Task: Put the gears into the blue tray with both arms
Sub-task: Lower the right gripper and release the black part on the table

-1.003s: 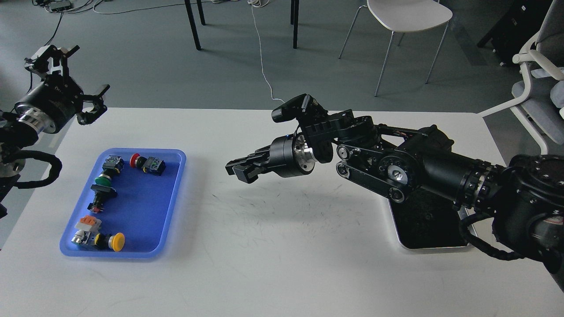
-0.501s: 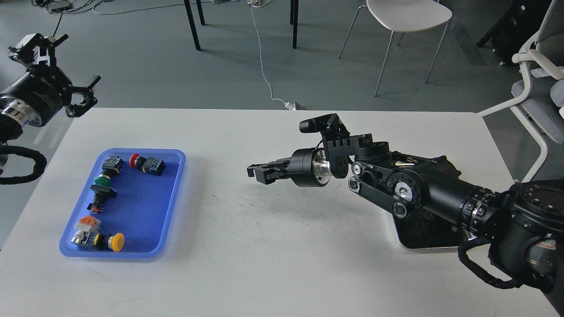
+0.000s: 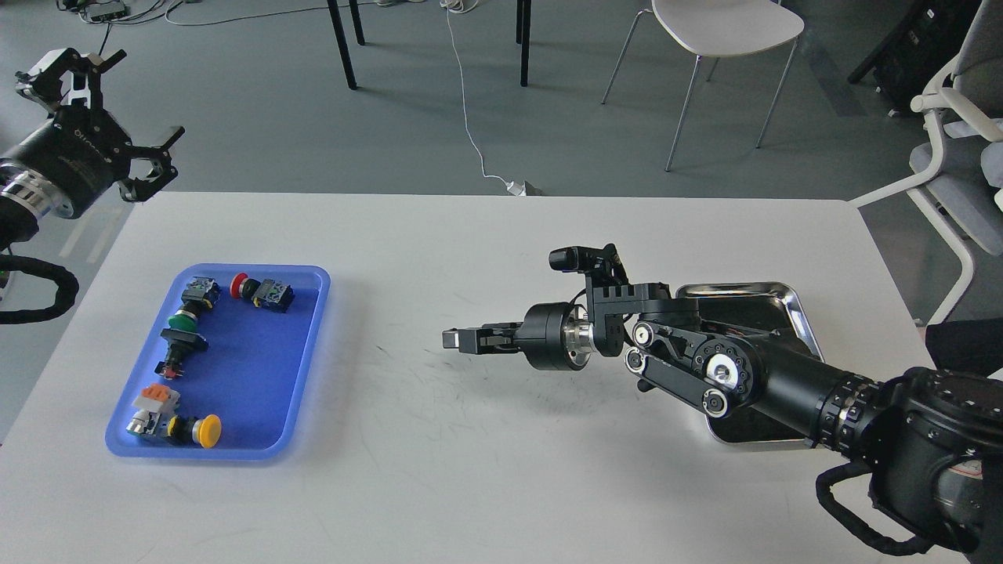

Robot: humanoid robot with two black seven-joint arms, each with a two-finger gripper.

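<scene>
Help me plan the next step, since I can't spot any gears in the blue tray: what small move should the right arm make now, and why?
Probably draw the right claw back toward the shiny steel tray to look for gears. It hangs over bare white table, apparently holding nothing, and the rectangular blue plastic tray shows only coloured-capped push-button switches.

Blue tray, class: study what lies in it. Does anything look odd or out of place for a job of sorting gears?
Yes. The blue tray holds only push-button switches with coloured caps, lying tipped on their sides; no gear is visible in it. The right gripper hovers over bare table, apparently holding nothing.
</scene>
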